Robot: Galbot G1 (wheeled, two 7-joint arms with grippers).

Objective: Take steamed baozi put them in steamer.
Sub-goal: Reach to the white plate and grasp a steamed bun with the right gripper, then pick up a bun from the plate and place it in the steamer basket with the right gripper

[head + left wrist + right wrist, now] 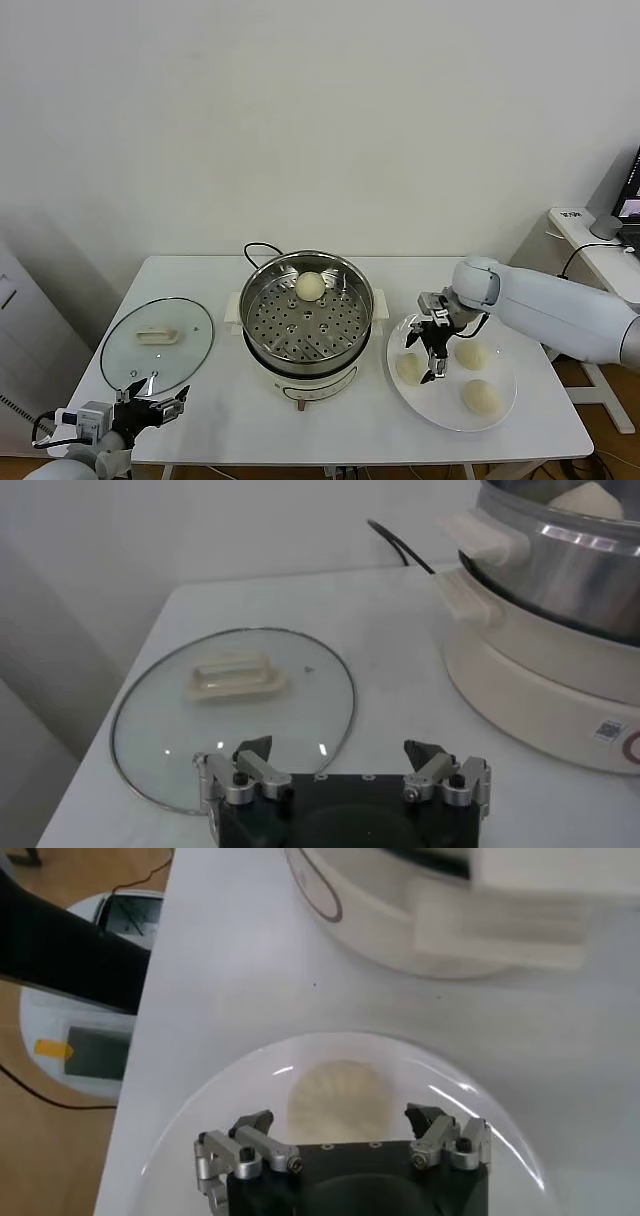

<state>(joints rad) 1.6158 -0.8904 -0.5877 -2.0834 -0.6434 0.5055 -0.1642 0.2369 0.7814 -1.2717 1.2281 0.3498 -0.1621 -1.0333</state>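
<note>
Left gripper (150, 410): parked at the near left table edge, jaws released, holding nothing.
Glass lid (157, 343): flat on the table, left of the steamer.
Steamer (306, 318): centre; one baozi in the steamer (309, 285) sits on its perforated floor by the far wall.
Plate (452, 371): right; it holds three baozi.
Right gripper (433, 352): jaws spread and empty, above the leftmost baozi (409, 367).
Risk: an off-centre closure could roll the smooth bun aside; squeezing hard would likely dent the soft dough.
</note>
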